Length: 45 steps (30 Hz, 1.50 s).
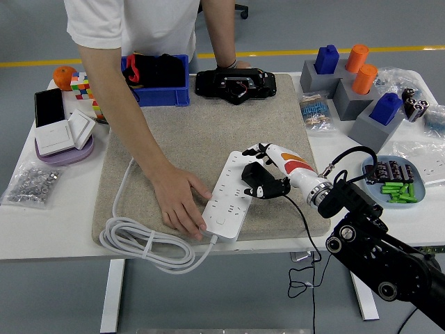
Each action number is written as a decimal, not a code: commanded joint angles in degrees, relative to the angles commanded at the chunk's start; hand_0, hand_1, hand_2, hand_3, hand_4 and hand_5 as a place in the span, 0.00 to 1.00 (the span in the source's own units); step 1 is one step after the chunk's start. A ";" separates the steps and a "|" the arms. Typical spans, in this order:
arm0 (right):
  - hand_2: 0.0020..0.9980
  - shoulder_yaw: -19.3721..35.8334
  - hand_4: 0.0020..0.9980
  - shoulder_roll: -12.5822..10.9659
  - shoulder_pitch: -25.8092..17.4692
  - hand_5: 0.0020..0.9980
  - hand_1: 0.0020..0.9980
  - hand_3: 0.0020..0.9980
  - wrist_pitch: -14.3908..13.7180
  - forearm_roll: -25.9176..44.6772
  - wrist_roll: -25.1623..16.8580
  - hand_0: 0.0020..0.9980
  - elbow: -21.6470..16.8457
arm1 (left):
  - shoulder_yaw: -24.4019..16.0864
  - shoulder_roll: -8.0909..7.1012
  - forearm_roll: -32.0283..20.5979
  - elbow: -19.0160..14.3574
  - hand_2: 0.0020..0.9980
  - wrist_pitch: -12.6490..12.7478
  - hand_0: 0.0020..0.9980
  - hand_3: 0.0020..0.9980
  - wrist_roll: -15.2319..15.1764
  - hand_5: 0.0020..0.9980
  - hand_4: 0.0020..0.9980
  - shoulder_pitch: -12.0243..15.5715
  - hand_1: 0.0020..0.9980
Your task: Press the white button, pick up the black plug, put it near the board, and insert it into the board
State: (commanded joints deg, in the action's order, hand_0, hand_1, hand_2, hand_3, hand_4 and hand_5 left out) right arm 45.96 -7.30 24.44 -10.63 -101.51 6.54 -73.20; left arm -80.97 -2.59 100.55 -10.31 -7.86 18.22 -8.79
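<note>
Black plug (254, 172) sits seated in the white board (233, 195), our right hand letting go of it, while a person's hand (179, 202) steadies its near end.

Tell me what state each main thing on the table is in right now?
Power strip: flat on the mat, steadied by a person's hand.
Black plug: seated in the strip's sockets.
Right hand: fingers opened, letting go of the plug.
White cable: coiled at the table's near edge.

The long white board (231, 196) lies diagonally on the mat, with the black plug (254, 174) in its sockets.
</note>
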 joint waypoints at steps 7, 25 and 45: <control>0.72 2.61 0.99 -1.42 -3.35 0.15 0.76 0.70 -3.28 2.65 -7.07 0.71 -2.73 | 0.17 0.01 -0.11 0.00 0.61 0.04 0.69 0.63 -0.04 0.18 0.54 0.06 0.64; 0.70 2.73 0.99 -3.86 -9.12 0.18 0.74 0.65 -4.54 3.60 -12.51 0.72 -3.74 | 0.29 0.12 0.33 0.00 0.61 0.04 0.69 0.63 -0.12 0.18 0.54 -0.02 0.63; 0.69 0.88 0.96 -4.16 -8.62 0.20 0.74 0.65 -4.07 3.46 -12.73 0.72 -1.63 | 0.43 0.16 -0.20 0.00 0.61 0.07 0.69 0.63 -0.22 0.18 0.53 -0.34 0.63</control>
State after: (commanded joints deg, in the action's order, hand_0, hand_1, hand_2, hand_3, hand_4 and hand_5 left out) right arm 46.85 -11.46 15.82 -14.70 -98.05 -6.19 -74.82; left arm -80.55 -2.43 100.35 -10.31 -7.78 18.01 -9.12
